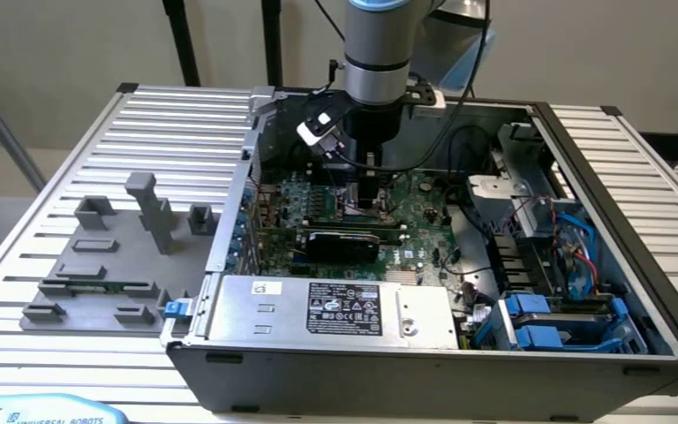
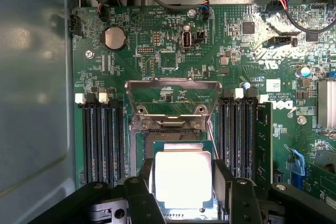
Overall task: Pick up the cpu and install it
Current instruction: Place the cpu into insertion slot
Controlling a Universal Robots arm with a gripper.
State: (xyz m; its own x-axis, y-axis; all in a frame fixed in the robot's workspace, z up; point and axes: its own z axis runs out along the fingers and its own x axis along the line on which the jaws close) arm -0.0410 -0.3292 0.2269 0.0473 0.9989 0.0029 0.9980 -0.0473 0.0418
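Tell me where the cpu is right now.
In the wrist view, the cpu is held in the gripper at the open socket, between the two banks of memory slots.

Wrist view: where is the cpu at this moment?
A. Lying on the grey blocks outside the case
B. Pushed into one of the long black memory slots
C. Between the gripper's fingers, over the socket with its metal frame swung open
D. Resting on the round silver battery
C: the cpu sits between the fingers of the gripper, directly over the socket, whose metal frame stands swung open.
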